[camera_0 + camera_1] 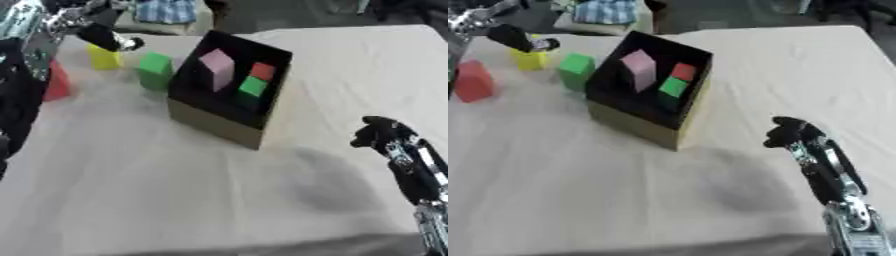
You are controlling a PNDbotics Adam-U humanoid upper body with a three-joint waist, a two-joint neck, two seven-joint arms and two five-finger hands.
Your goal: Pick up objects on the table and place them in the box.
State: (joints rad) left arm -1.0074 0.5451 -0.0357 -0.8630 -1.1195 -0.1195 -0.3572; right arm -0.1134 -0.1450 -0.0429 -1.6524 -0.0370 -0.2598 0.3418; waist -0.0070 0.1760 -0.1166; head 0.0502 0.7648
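Note:
A cardboard box (213,124) with a black inside stands tilted at the table's middle. In it are a pink block (217,69), a small red cube (262,71) and a small green cube (253,86). Left of the box a green block (155,70) and a yellow block (104,58) stand on the cloth, with a red block (473,81) further left. My left hand (107,36) reaches in from the upper left, open, a dark finger stretched out well above the table. My right hand (791,132) hovers at the lower right, fingers curled, holding nothing.
A beige cloth (175,190) covers the table. My left arm (35,45) partly hides the red block in the left eye view. Beyond the far edge lies checked fabric (166,10).

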